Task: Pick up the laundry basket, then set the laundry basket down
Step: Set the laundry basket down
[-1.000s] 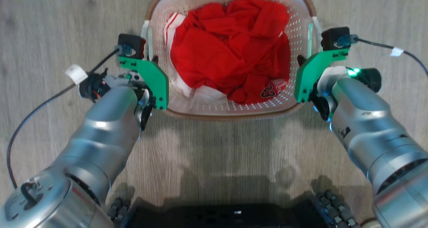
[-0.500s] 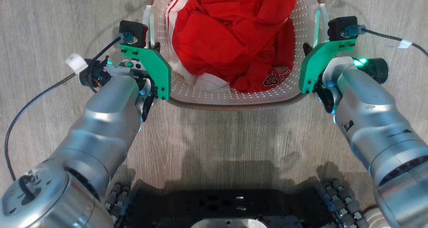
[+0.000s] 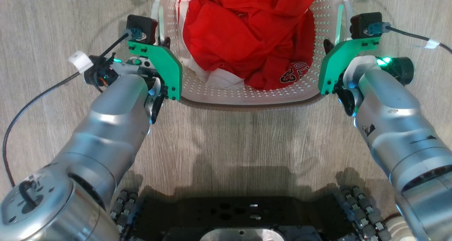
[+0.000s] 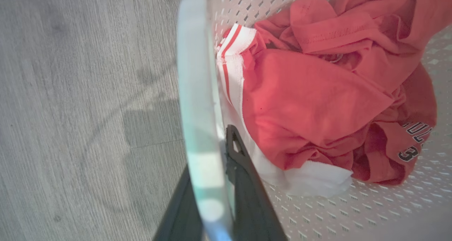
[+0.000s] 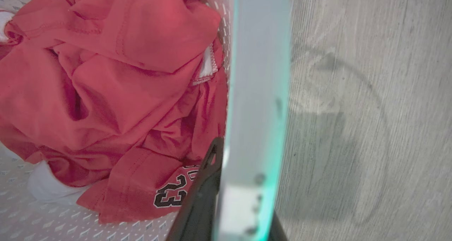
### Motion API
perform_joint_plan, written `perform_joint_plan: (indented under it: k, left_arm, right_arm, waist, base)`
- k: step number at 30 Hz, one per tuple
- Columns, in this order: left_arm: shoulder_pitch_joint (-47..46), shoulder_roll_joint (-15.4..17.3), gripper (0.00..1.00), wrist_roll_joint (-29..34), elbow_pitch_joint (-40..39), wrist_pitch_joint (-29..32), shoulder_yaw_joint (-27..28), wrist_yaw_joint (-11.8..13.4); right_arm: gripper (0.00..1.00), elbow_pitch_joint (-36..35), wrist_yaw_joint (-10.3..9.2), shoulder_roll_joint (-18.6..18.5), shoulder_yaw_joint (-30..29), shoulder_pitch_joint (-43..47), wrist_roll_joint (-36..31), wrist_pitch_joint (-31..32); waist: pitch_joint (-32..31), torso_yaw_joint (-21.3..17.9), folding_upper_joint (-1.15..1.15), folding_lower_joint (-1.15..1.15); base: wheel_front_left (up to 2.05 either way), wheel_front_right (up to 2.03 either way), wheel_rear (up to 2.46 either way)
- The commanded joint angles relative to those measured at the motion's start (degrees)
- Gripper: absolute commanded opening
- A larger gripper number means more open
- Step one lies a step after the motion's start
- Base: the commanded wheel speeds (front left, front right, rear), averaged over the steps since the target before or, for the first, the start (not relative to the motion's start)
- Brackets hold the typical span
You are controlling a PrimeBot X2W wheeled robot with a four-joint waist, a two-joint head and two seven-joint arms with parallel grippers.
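The laundry basket (image 3: 247,94) is white and perforated with a brown rim band, and it sits at the top centre of the head view, full of red and white clothes (image 3: 247,32). My left gripper (image 3: 163,45) is shut on the basket's left handle (image 4: 197,92), with a dark finger (image 4: 243,177) on its inner side. My right gripper (image 3: 328,45) is shut on the right handle (image 5: 257,75), one finger (image 5: 203,195) inside it. Floor shadows lie offset from both handles, so the basket seems held above the floor.
Grey wood-look floor (image 3: 247,145) lies all around the basket. My own dark wheeled base (image 3: 240,216) shows at the bottom edge of the head view. Black cables (image 3: 42,96) trail from both wrists over the floor.
The head view has shifted and more of my base shows at the bottom. Basket and both arms sit higher in the picture. Both grips on the handles are unchanged.
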Motion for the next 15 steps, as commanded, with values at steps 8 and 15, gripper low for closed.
perform_joint_plan:
  k: [8,15]
  left_arm:
    - [0.6,1.7,0.42,-1.4,-0.4,0.6,-0.8,1.4]
    - [1.3,1.7,1.00,-2.7,-0.4,0.4,-1.1,2.4]
  right_arm:
    - [0.50,0.1,0.06,0.5,-0.5,2.5,-1.9,0.2]
    - [1.00,0.1,0.06,0.5,0.1,2.5,-1.7,-0.6]
  waist:
    - [-0.1,0.6,-0.01,0.00]
    - [-1.3,0.4,-0.01,0.00]
  base:
    - [0.00,0.00,0.00]
    - [0.00,0.00,0.00]
